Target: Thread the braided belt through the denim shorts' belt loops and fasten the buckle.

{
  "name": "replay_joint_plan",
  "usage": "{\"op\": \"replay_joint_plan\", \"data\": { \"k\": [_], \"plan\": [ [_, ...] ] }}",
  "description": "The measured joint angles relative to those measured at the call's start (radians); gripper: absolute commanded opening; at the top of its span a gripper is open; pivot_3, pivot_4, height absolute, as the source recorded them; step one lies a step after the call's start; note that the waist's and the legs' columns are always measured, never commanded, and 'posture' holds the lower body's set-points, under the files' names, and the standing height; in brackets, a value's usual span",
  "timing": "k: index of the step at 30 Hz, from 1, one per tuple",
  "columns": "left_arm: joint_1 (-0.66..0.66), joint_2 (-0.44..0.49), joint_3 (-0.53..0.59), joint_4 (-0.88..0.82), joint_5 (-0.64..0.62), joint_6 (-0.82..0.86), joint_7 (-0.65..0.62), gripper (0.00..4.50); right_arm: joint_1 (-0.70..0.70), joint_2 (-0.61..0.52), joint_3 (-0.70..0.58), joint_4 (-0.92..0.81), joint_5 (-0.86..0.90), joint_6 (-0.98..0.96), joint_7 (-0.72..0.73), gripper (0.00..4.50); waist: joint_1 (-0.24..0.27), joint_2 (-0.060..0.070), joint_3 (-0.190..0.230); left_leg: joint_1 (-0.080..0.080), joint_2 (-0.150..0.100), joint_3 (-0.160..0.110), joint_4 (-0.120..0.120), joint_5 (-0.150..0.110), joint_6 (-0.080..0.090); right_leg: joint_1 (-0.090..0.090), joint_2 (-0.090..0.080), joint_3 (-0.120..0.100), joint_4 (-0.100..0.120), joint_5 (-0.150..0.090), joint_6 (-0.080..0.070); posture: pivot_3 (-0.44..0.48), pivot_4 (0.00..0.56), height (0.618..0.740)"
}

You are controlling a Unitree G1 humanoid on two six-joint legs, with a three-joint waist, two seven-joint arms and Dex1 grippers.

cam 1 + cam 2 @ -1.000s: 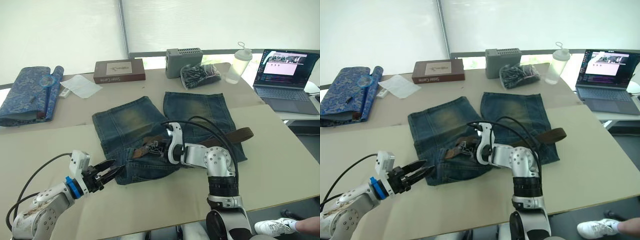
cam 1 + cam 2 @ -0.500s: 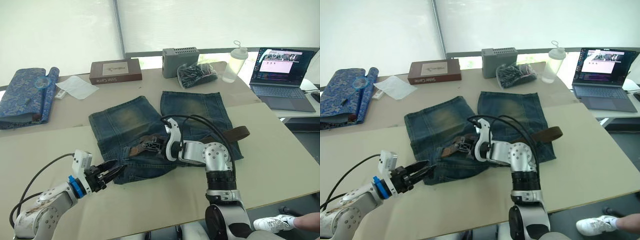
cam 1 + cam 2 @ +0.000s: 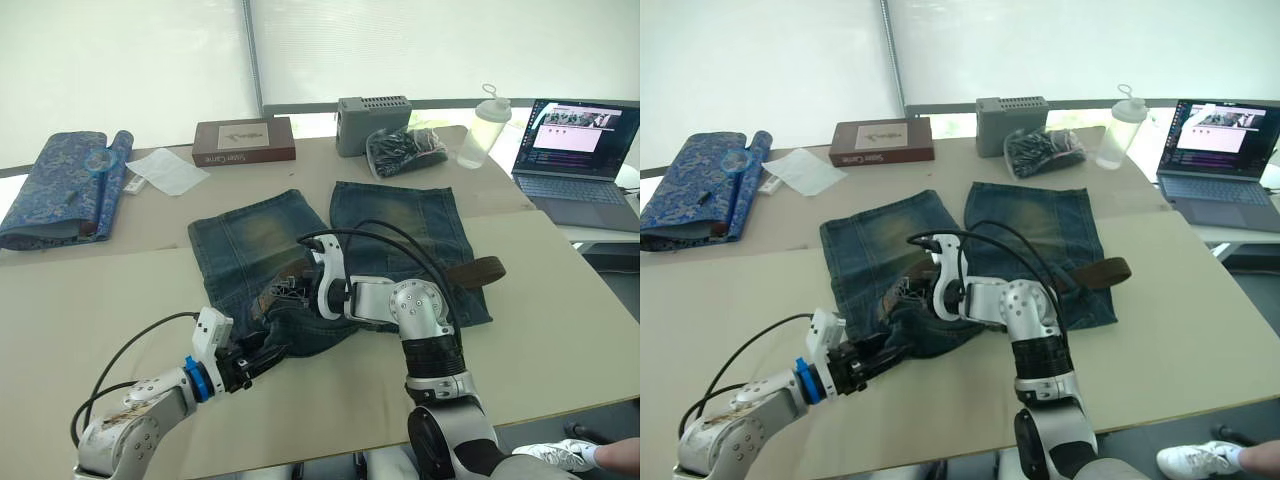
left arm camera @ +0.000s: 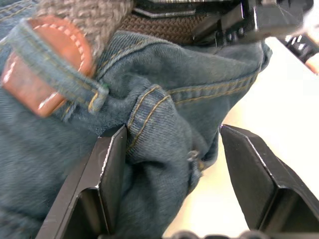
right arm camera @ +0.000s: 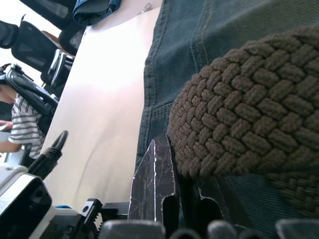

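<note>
The denim shorts (image 3: 262, 235) lie flat mid-table, waistband toward me and bunched. My left gripper (image 4: 172, 164) is open at the near waistband edge, its fingers (image 4: 107, 189) on either side of a raised denim fold. A belt loop (image 4: 62, 79) crosses a brown leather tab just beyond. My right gripper (image 3: 292, 293) is shut on the braided belt (image 5: 244, 109) over the waistband's middle. The belt's other end (image 3: 478, 269) sticks out past the shorts on the right. The buckle is hidden near the right gripper.
At the table's back stand a blue patterned cloth (image 3: 60, 185), a sheet of paper (image 3: 165, 170), a brown box (image 3: 243, 140), a grey box (image 3: 373, 110), a bag of dark items (image 3: 405, 150) and a bottle (image 3: 480, 125). A laptop (image 3: 580, 150) sits far right.
My left gripper has moved right from the bare table onto the shorts' near waistband edge. My right gripper has slid left along the waistband with the belt. The camera shifted a little.
</note>
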State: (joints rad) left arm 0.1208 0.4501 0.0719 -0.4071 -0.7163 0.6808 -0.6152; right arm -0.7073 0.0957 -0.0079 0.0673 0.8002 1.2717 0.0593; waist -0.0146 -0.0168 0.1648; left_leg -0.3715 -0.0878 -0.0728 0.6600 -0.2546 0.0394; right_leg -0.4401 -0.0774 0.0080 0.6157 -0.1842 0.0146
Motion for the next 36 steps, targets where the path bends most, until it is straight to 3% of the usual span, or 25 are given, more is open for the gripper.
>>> {"op": "replay_joint_plan", "data": {
  "k": [3,6,11,21,25,36],
  "plan": [
    [0.019,-0.003,0.068,-0.007,-0.092,0.048,0.017,3.08,0.008,-0.007,0.071,-0.027,-0.049,-0.018,0.029,0.0,-0.005,0.0,0.0,0.0,0.001,0.0,0.0,0.0,0.0,-0.001,0.0,0.0,0.0,0.0,0.0,0.0,0.15,0.74],
    [0.044,0.022,0.197,-0.015,-0.262,0.138,0.053,3.08,0.04,-0.022,0.122,-0.029,-0.102,-0.051,0.058,0.0,-0.01,0.0,0.0,0.0,0.001,0.0,0.0,0.0,0.0,-0.001,0.001,0.0,0.0,0.0,0.0,0.0,0.15,0.74],
    [0.067,0.072,0.327,0.033,-0.376,0.221,0.101,3.08,0.046,-0.053,0.168,-0.029,-0.173,-0.099,0.099,0.0,-0.008,0.0,0.0,0.001,0.0,0.0,0.0,0.0,0.0,0.0,0.001,-0.002,0.0,0.0,0.0,0.0,0.15,0.74],
    [-0.027,-0.037,0.322,0.113,-0.44,0.249,0.259,3.08,0.053,0.002,-0.009,0.04,-0.121,-0.078,0.059,0.0,0.0,-0.001,-0.001,0.001,0.0,0.0,0.0,0.0,0.0,0.0,0.0,-0.001,-0.001,0.0,0.0,0.0,0.15,0.74],
    [-0.022,-0.046,0.328,0.119,-0.536,0.307,0.33,3.08,0.053,0.003,-0.087,0.061,-0.057,-0.061,0.02,0.0,0.003,-0.001,-0.001,0.001,0.0,0.0,0.0,0.0,0.0,0.001,0.0,0.0,-0.001,0.0,0.0,0.0,0.15,0.74],
    [-0.094,-0.106,0.319,0.158,-0.628,0.321,0.487,3.08,0.053,0.003,-0.047,0.052,-0.02,-0.039,0.011,0.0,-0.003,-0.003,-0.002,0.001,0.0,0.0,0.0,0.0,0.0,0.001,0.0,0.002,-0.001,0.0,0.0,0.0,0.15,0.74]
  ]
}}
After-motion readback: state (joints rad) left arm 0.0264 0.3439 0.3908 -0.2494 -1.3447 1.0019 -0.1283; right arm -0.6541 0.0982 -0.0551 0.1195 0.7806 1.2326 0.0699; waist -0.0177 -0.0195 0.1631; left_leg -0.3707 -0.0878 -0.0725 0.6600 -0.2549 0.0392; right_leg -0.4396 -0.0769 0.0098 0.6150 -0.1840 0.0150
